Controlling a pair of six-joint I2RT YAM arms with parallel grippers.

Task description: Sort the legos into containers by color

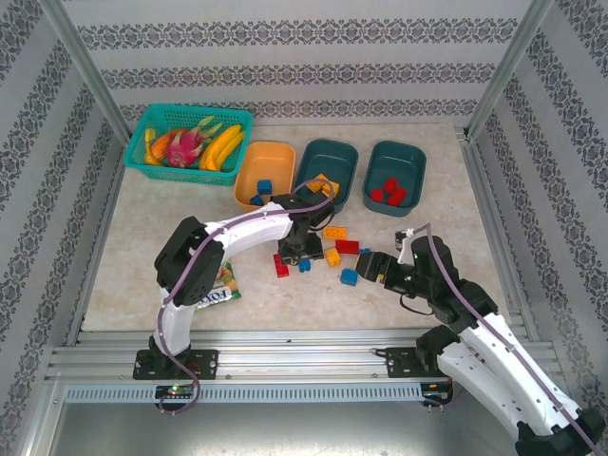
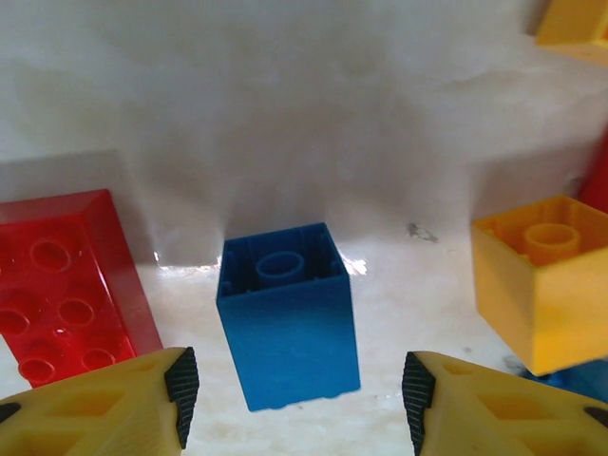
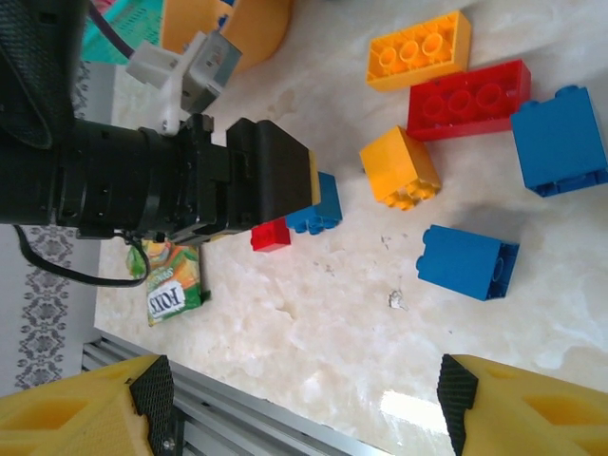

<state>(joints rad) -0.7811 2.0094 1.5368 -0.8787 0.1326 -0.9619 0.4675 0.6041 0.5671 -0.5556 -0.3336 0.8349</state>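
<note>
While the left gripper [image 2: 297, 391] is closing, pads [image 2: 180, 385] either side of the blue brick [image 2: 285, 313] at lower centre of the left wrist view, not touching, right gripper [image 3: 304, 397] gapes empty; brick looks light, rigid, slick, so pinch its flat side walls

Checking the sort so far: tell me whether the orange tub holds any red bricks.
No, the bricks seen in the orange tub are blue.

Pale marbled table [image 1: 142, 247] bearing a fruit basket [image 1: 180, 175], an orange tub [image 1: 271, 161] and two teal tubs [image 1: 328, 160] at the back, loose bricks [image 1: 334, 233] mid-table, and a green packet [image 1: 220, 285] nearer the front.
</note>
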